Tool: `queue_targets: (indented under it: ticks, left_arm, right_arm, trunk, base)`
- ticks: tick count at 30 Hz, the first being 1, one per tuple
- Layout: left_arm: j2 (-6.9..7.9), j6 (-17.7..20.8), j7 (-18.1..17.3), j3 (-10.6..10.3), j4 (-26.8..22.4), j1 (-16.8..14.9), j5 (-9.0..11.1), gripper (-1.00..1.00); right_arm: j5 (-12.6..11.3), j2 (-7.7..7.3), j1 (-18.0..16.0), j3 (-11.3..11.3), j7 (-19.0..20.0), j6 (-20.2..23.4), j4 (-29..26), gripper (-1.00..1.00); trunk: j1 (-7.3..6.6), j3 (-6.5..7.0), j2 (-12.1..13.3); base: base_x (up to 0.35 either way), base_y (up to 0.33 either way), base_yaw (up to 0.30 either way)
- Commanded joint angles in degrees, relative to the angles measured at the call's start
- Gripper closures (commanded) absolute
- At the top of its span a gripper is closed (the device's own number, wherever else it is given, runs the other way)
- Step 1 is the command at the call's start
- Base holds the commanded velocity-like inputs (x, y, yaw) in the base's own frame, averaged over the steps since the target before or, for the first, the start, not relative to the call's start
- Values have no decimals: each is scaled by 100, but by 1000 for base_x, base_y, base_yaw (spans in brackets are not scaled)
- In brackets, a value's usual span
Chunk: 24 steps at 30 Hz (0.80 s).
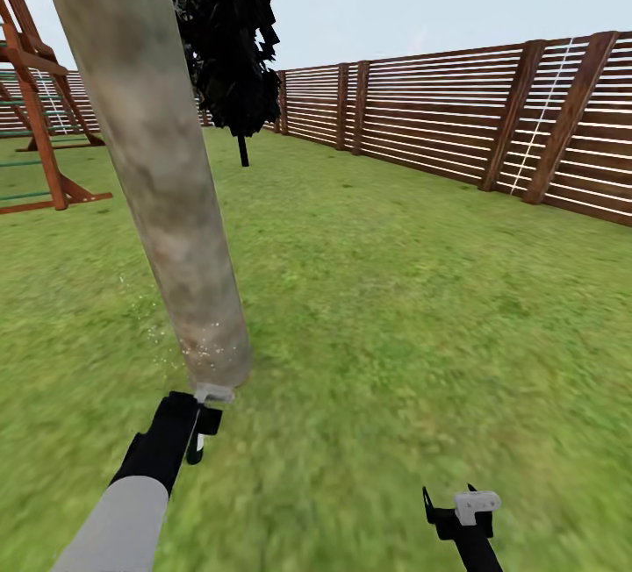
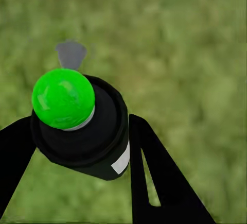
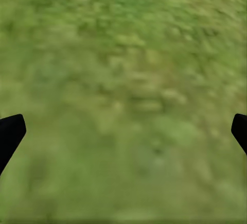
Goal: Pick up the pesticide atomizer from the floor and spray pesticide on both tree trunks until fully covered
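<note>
Gripping the pesticide atomizer, the left pincer sits at the lower left of the head view, just below the foot of the tree trunk; in the left wrist view the black bottle with its green spot on top and a bit of white label is clenched between the two black fingers. A scatter of tiny white specks, the pesticide, shows on the lower trunk and beside it at the left. The trunk rises from the lower left to the upper left of the frame, mottled grey and tan. The right pincer is at the lower right of the head view, over grass; in the right wrist view its fingers stand far apart at the frame's edges, released and holding nothing. A brown slatted fence runs along the upper right, a dark leafy tree stands at the upper middle, and a wooden play frame is at the upper left.
</note>
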Motion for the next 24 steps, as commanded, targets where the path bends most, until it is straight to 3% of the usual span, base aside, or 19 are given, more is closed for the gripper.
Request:
queue_targets:
  ticks: [1,3,5,10,11,15,17,19,22,24]
  left_arm:
    - [141,14,-7,8,-67,8,68,100]
    - [268,19,-11,15,-159,12,84,100]
    - [239,21,-5,-7,-309,7,86,100]
    - [-270,259,-4,-55,-794,-42,101,100]
    - [-304,285,-16,-58,-852,-46,109,100]
    - [-215,321,-49,-4,-1203,-40,95,100]
    - [-89,704,-61,7,-1539,-37,103,100]
    - [-59,1072,-64,-35,-1762,-37,108,100]
    - [-126,1282,-80,-418,-1987,-36,128,100]
    - [-141,1305,-192,-511,-2005,-39,130,100]
  right_arm:
    - [1,0,0,0,0,0,0,-100]
    - [1,0,0,0,0,0,0,-100]
    - [4,0,2,0,0,0,0,-100]
    - [2,0,2,0,0,0,0,-100]
    - [2,0,2,0,0,-1,0,-100]
    - [3,0,4,0,0,0,0,-100]
    - [5,0,5,0,0,0,0,-100]
    - [5,0,7,0,0,0,0,-100]
    - [1,0,6,0,0,0,0,-100]
    - [3,0,8,0,0,0,0,-100]
  trunk:
    - [0,0,0]
    - [0,0,0]
    - [0,0,0]
    - [0,0,0]
    - [0,0,0]
    - [0,0,0]
    - [0,0,0]
    - [0,0,0]
    - [0,0,0]
    - [0,0,0]
  base:
    - [0,0,0]
    - [0,0,0]
    - [0,0,0]
    - [-260,0,0]
    - [-332,0,0]
    - [-129,0,0]
    - [-7,0,0]
    - [-2,0,0]
    - [-19,0,0]
    - [-216,0,0]
